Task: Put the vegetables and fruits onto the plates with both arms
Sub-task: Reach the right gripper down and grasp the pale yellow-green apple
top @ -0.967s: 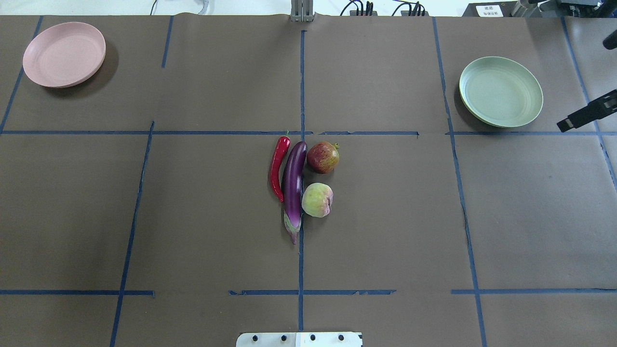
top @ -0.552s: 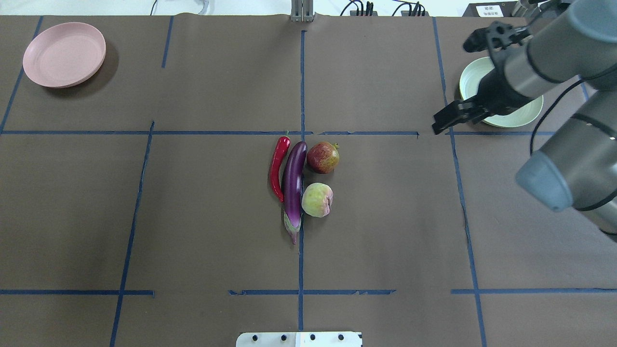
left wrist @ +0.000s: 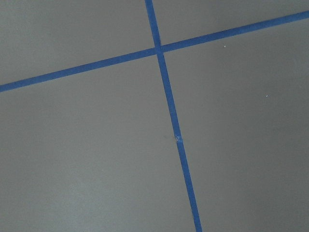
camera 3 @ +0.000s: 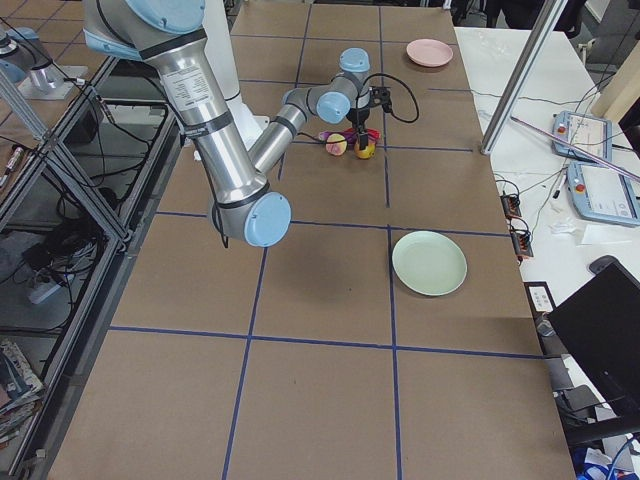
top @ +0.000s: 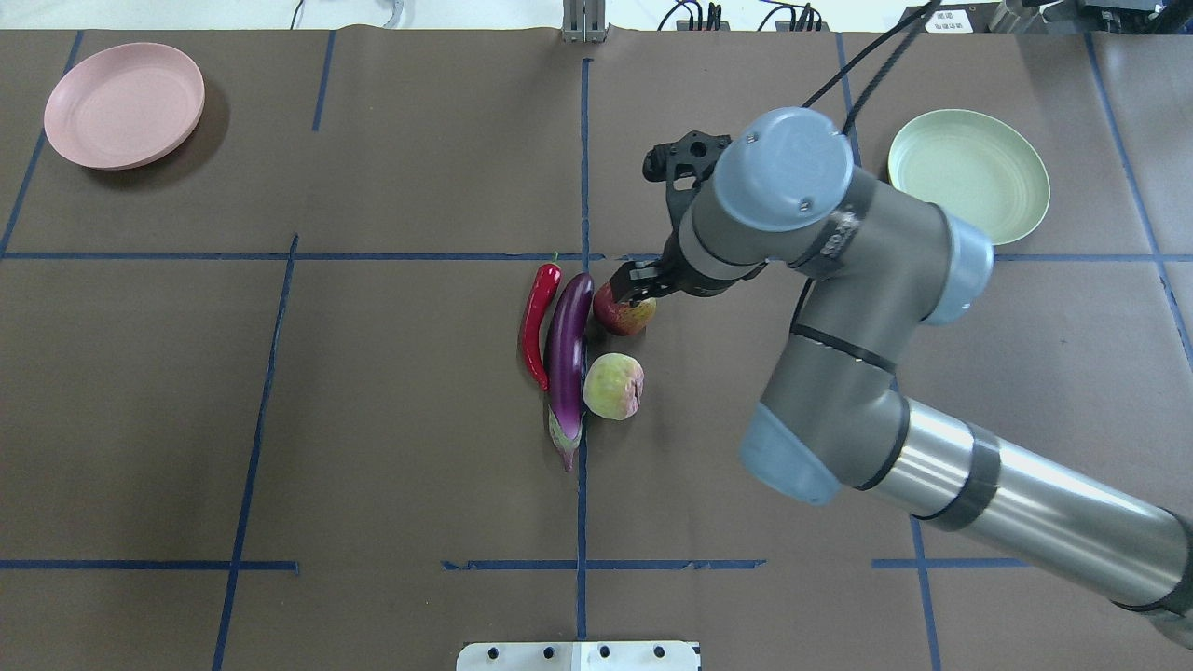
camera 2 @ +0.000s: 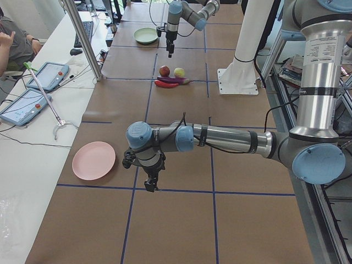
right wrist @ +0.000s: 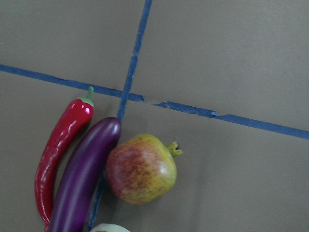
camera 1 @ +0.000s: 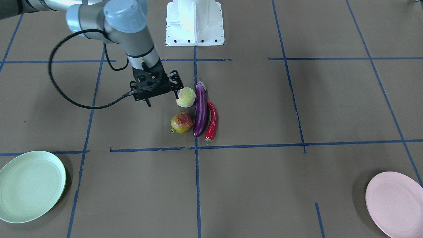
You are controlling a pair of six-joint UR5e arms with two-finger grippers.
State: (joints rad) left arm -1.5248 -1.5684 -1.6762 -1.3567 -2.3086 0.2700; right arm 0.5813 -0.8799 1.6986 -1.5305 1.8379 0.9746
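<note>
First pick: your right gripper (camera 1: 162, 98), jaws apart and empty, hovers over the pomegranate (top: 626, 319), at 12 o'clock from the pale fruit (top: 613, 387) overhead. Next, a slanting descent. Left gripper (camera 2: 150, 182): open and empty.

Right claw (camera 1: 162, 99) spread, left claw (camera 2: 151, 184) pointing down

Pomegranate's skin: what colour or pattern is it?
The pomegranate is mottled red over yellow, clearest in the right wrist view.
</note>
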